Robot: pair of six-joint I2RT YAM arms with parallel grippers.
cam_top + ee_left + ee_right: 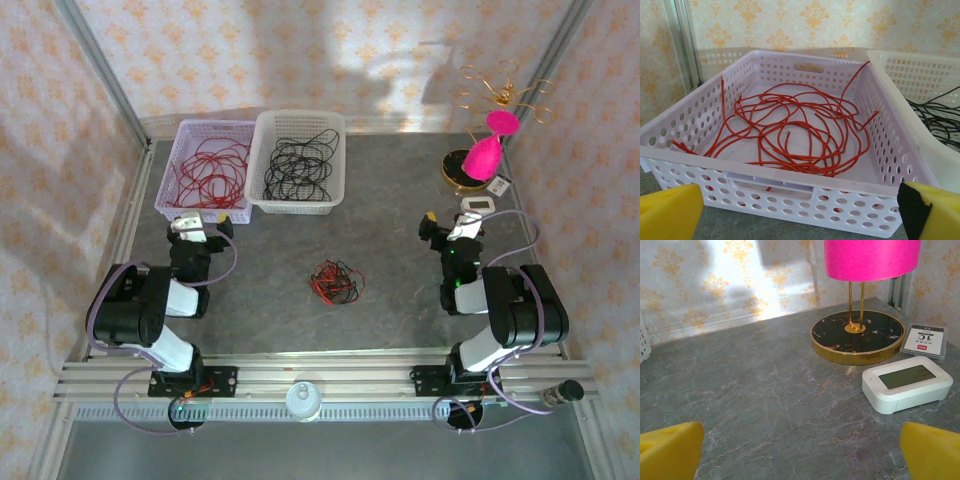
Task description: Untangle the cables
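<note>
Both arms are folded low, with the left gripper [189, 227] and right gripper [455, 229] spread wide and empty. The tangled cables [335, 282] are seen on the table [280, 240] between them. Red wire [207, 170] is held in the lilac basket [167, 188], black wire [300, 168] in the white basket [295, 207].

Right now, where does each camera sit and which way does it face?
Top external: above and behind, looking down at left arm, right arm, table and cables.
Left wrist: on the left arm, facing the lilac basket; fingertips below.
Right wrist: on the right arm, facing the pink stand; fingertips below.
Shared: top and left wrist show the basket.
</note>
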